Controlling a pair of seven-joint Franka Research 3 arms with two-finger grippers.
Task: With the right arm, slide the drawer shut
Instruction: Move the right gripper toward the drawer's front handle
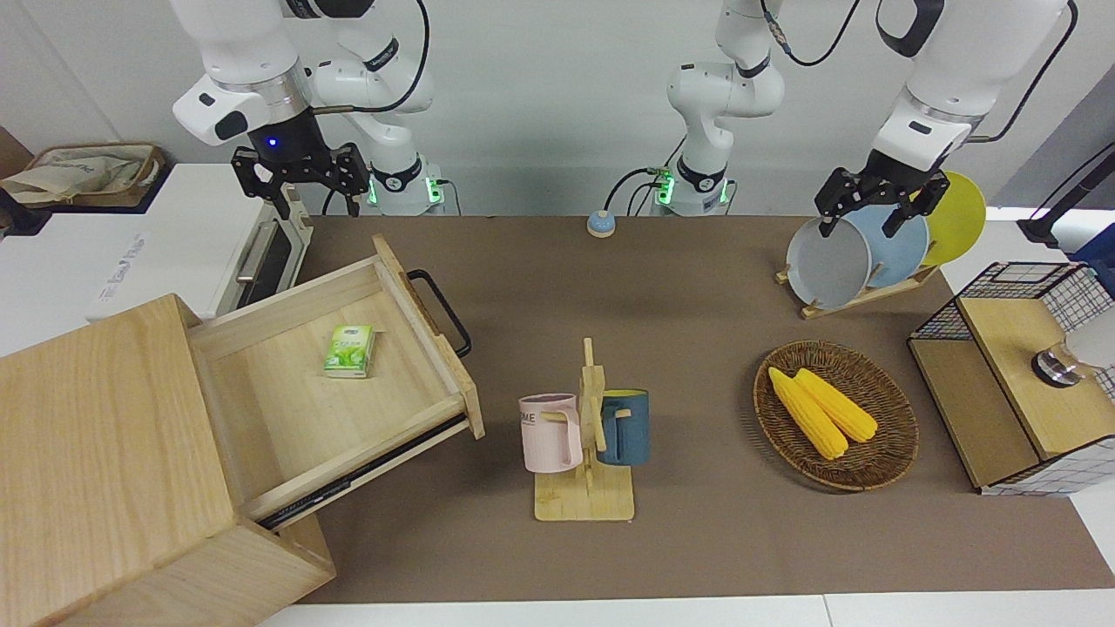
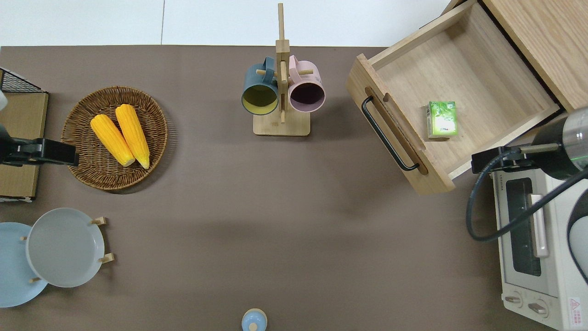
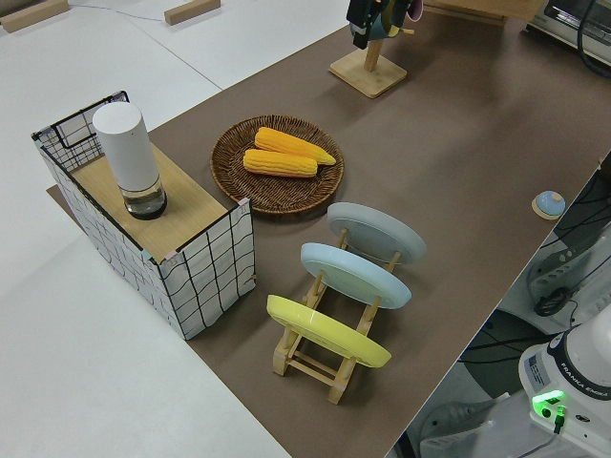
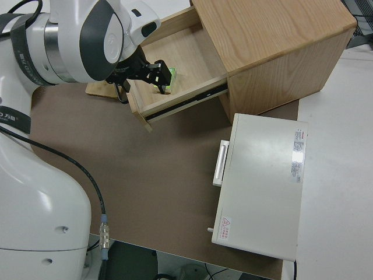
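Note:
The drawer (image 1: 287, 401) stands pulled far out of the light-wood cabinet (image 1: 96, 435), with its black bar handle (image 1: 444, 313) facing the middle of the table. A small green pack (image 1: 349, 350) lies inside it. The drawer (image 2: 464, 69) and its handle (image 2: 388, 135) also show in the overhead view. My right gripper (image 1: 319, 207), with its blue light on, hangs open and empty in the air. Its wrist (image 2: 562, 147) is over the gap between the drawer's side and the white oven (image 2: 537, 257). It touches nothing. My left arm is parked, its gripper (image 1: 861, 228) open.
A mug rack (image 1: 588, 435) with a pink and a blue mug stands near the drawer's front. A wicker basket (image 1: 836, 414) with corn, a plate rack (image 1: 862, 252) and a wire-sided wood box (image 1: 1019, 374) are toward the left arm's end.

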